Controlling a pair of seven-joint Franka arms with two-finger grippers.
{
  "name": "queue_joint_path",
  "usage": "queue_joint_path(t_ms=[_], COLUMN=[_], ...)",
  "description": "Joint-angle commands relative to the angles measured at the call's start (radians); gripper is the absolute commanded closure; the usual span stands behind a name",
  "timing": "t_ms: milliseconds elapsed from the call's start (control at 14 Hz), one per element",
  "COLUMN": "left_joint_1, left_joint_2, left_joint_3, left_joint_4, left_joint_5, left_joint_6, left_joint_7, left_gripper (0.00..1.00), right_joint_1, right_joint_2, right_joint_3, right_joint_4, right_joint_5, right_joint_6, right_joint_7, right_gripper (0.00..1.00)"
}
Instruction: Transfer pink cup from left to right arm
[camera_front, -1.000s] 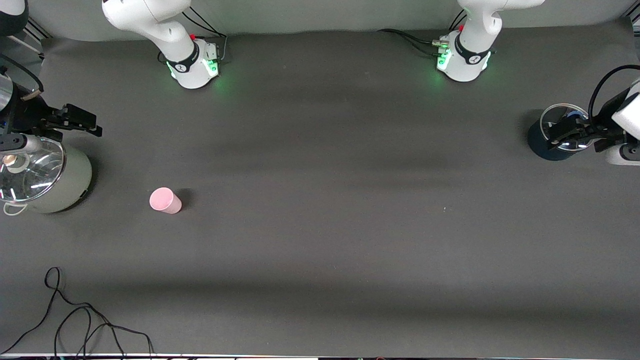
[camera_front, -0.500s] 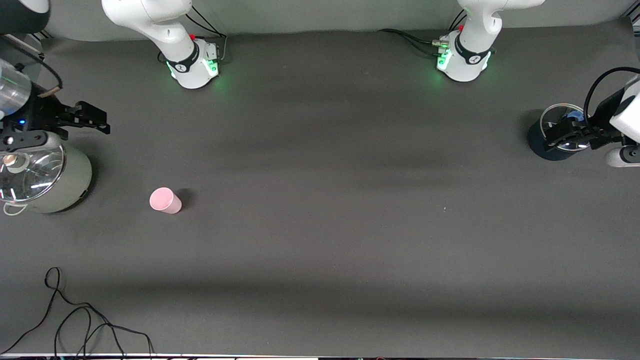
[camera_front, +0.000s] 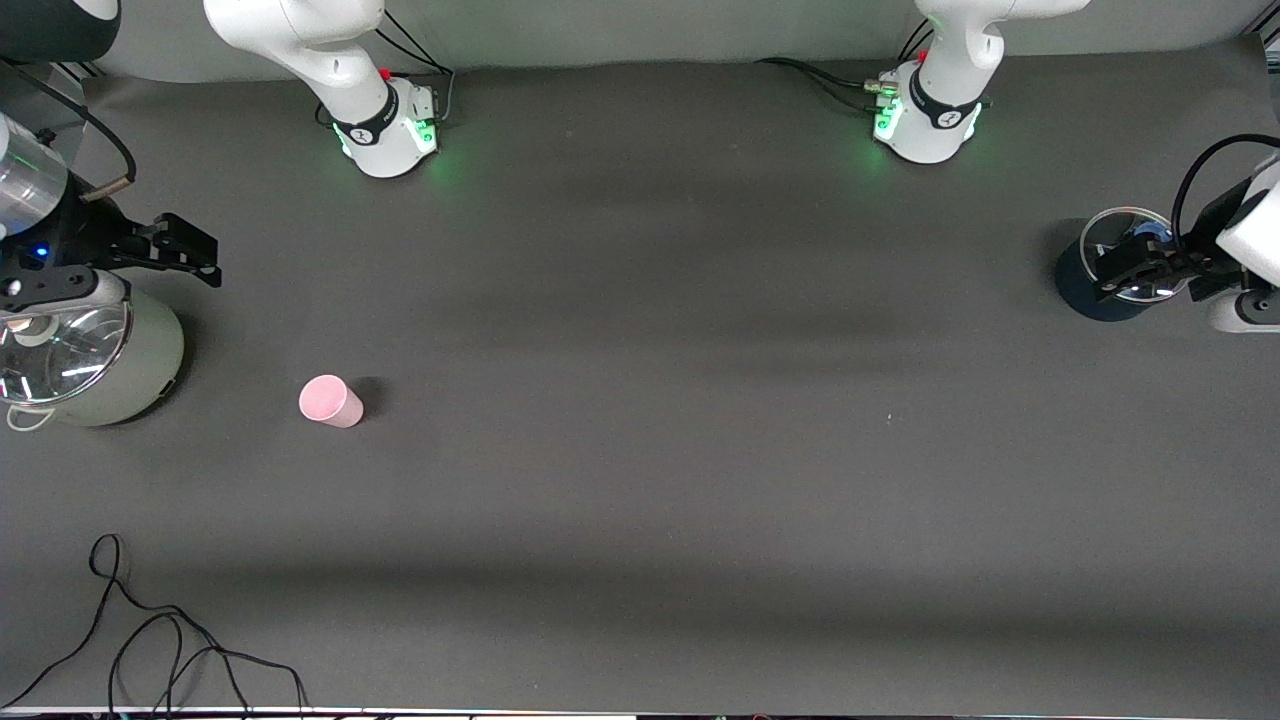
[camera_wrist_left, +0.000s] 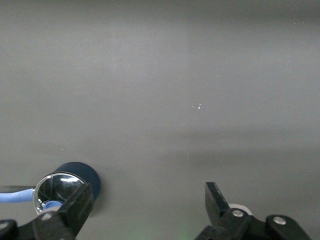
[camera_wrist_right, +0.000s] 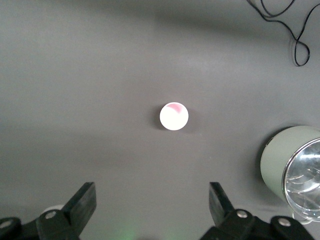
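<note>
The pink cup (camera_front: 330, 401) stands on the grey table toward the right arm's end; it also shows in the right wrist view (camera_wrist_right: 174, 116). My right gripper (camera_front: 195, 255) hangs open and empty over the table beside the pale green pot, apart from the cup; its fingers (camera_wrist_right: 84, 201) stand wide apart around the gripper's middle (camera_wrist_right: 152, 199). My left gripper (camera_front: 1112, 270) hangs open and empty over the dark blue pot at the left arm's end; its own view shows it spread wide (camera_wrist_left: 149, 200).
A pale green pot (camera_front: 150, 365) with a glass lid stands at the right arm's end, beside the cup, also in the right wrist view (camera_wrist_right: 277, 157). A dark blue pot (camera_front: 1075, 288) with a glass lid stands at the left arm's end (camera_wrist_left: 86, 172). A black cable (camera_front: 150, 640) lies by the table's near edge.
My right gripper has shifted a little over the table by the green pot, toward the cup's side. The left gripper has barely moved. The pink cup has not moved.
</note>
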Motion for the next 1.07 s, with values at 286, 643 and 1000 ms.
queue_joint_path(t_ms=[286, 643, 1000], left_joint_1=[-0.004, -0.005, -0.007], left_joint_2=[-0.014, -0.010, -0.007], left_joint_3=[-0.002, -0.002, -0.002], left_joint_4=[-0.018, -0.011, -0.009], left_joint_5=[0.014, 0.014, 0.015], left_joint_6=[0.009, 0.010, 0.007], left_joint_7=[0.013, 0.013, 0.013], left_gripper=[0.00, 0.00, 0.00], right_joint_1=[-0.018, -0.019, -0.010], right_joint_2=[-0.002, 0.004, 0.025], right_joint_3=[0.014, 0.014, 0.011], right_joint_4=[0.024, 0.024, 0.036], right_joint_5=[0.027, 0.027, 0.026], right_joint_6=[0.013, 0.034, 0.033], right_joint_7=[0.011, 0.013, 0.013], right_gripper=[0.00, 0.00, 0.00])
